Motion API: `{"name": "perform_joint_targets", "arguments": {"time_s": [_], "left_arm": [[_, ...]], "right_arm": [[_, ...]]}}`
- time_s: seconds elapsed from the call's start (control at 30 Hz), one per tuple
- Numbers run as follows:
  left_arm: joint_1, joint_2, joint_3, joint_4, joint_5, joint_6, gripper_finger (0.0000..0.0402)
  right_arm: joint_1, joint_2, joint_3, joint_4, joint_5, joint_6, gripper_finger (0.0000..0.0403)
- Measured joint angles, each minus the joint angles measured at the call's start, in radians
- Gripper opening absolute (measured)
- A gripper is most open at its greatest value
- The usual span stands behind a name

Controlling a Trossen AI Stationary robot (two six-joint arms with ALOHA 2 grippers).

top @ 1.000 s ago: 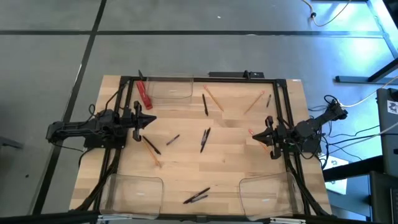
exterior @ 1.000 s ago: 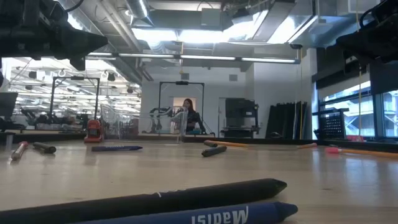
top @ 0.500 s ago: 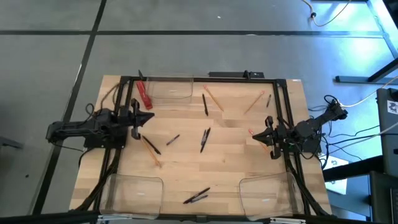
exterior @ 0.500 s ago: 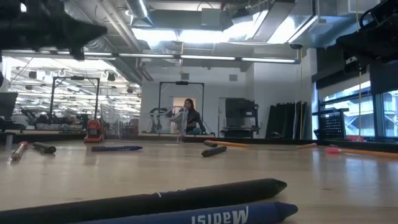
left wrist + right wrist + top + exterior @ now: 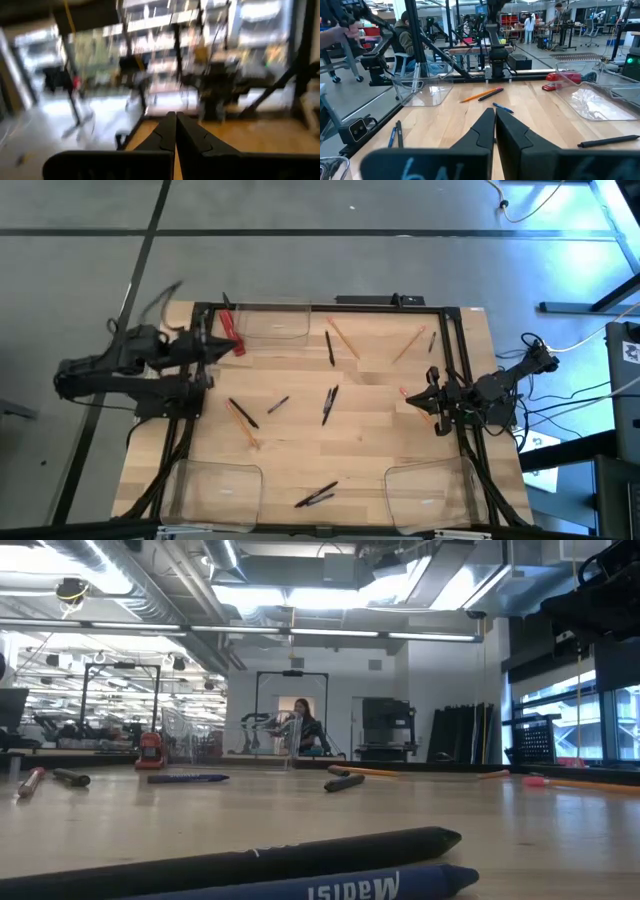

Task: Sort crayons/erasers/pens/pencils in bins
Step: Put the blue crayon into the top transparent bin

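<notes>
Sorting status: nothing sits in the bins (image 5: 212, 485) yet; pens (image 5: 330, 404), pencils (image 5: 344, 338) and crayons (image 5: 330, 888) lie loose across the counter (image 5: 370, 440).
Left gripper: left gripper (image 5: 226, 342) is closed and empty, at about 10 o'clock on the counter, raised beside the red stapler and the far bin (image 5: 272, 322).
Left arm pose: folded outside the counter's 9 o'clock edge, wrist pointing toward the far corner; its wrist view is blurred.
Right gripper: right gripper (image 5: 406, 394) is pinched shut on nothing, at 3 o'clock, pointing inward.
Task items: one pen and pencil pair (image 5: 242, 418) lies at 8 o'clock; a pen and a crayon lie between the two near bins at 6 o'clock.
Risk: a closed gripper lowered onto a stick would likely roll or flick it away.
Risk cause: thin round items on smooth wood; crossed pairs could lift together.
Second risk: the left gripper may clip the far bin's wall or the red stapler.
</notes>
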Motion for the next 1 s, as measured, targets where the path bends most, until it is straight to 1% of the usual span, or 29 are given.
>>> {"name": "perform_joint_targets", "arguments": {"time_s": [0.1,0.2,0.3,0.4,0.5,0.6,0.67,0.73,0.83,0.9,1.0], "left_arm": [[0.000,0.149,0.109,-0.136,-0.013,-0.066,0.0000],[0.000,0.276,0.191,-0.274,-0.013,-0.162,0.0000],[-0.007,0.388,0.234,-0.371,-0.008,-0.270,0.0000],[-0.029,0.463,0.262,-0.440,-0.005,-0.329,0.0000],[-0.066,0.513,0.264,-0.476,-0.002,-0.379,0.0000],[-0.096,0.536,0.264,-0.476,-0.001,-0.415,0.0000],[-0.110,0.545,0.264,-0.477,-0.001,-0.468,0.0000],[-0.122,0.549,0.264,-0.476,-0.001,-0.523,0.0000],[-0.131,0.548,0.264,-0.447,-0.001,-0.564,0.0000],[-0.134,0.548,0.264,-0.431,-0.001,-0.564,0.0000],[-0.134,0.548,0.264,-0.416,-0.002,-0.564,0.0000]], "right_arm": [[0.000,0.000,0.000,0.000,0.000,-0.001,0.0017],[0.000,0.000,0.000,0.004,0.000,-0.020,0.0017],[0.000,0.000,0.003,0.054,-0.003,-0.073,0.0017],[0.000,0.000,0.047,0.055,-0.023,-0.116,0.0017],[0.000,0.007,0.110,0.059,-0.034,-0.159,0.0017],[0.000,0.040,0.186,0.006,-0.047,-0.176,0.0017],[0.000,0.078,0.249,-0.071,-0.061,-0.123,0.0017],[0.000,0.132,0.321,-0.167,-0.061,-0.019,0.0017],[0.000,0.237,0.432,-0.320,-0.063,0.109,0.0017],[0.000,0.309,0.499,-0.391,-0.064,0.138,0.0017],[0.000,0.409,0.591,-0.438,-0.062,0.126,0.0017]]}}
